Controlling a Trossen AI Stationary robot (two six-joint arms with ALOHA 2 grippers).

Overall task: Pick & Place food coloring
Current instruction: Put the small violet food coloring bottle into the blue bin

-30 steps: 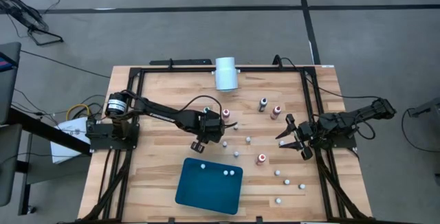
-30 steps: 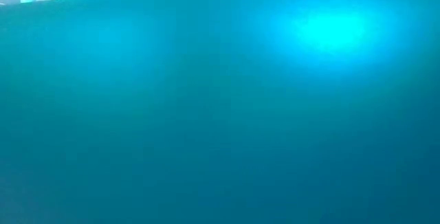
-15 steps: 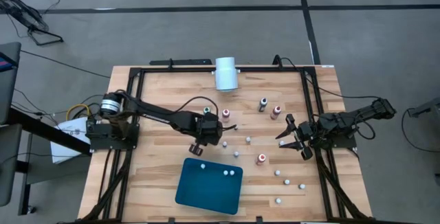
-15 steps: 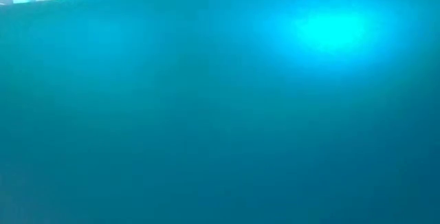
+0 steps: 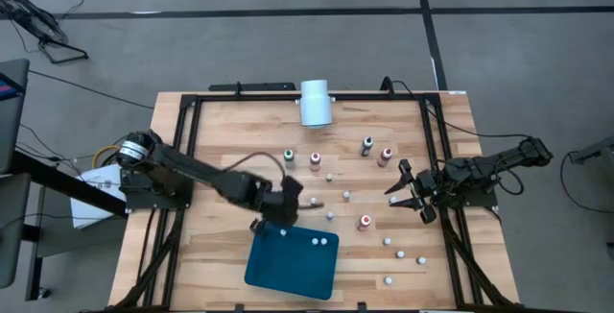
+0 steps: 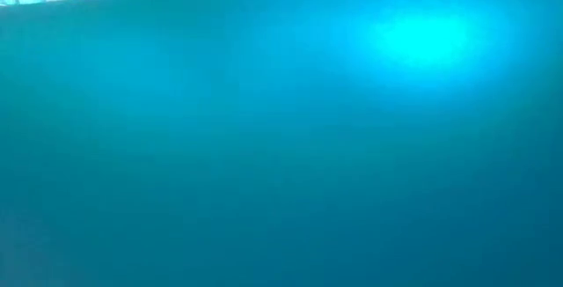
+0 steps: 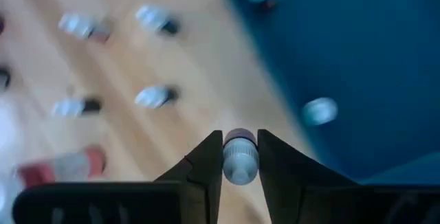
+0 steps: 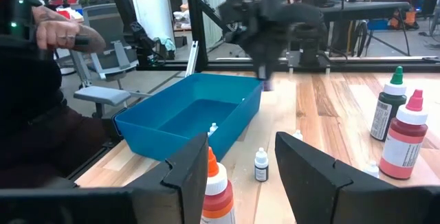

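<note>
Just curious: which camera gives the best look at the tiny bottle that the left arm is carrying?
The left wrist view: the small bottle sits pinched in the left tool. From above the arm hides it; the low view is solid blue; the right wrist view shows only that arm, far off.

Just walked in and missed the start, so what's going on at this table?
The left hand is shut on a small white-capped food coloring bottle, held at the edge of the blue tray, where three bottles already lie. More bottles stand scattered on the table. The right hand waits open at the right side.
</note>
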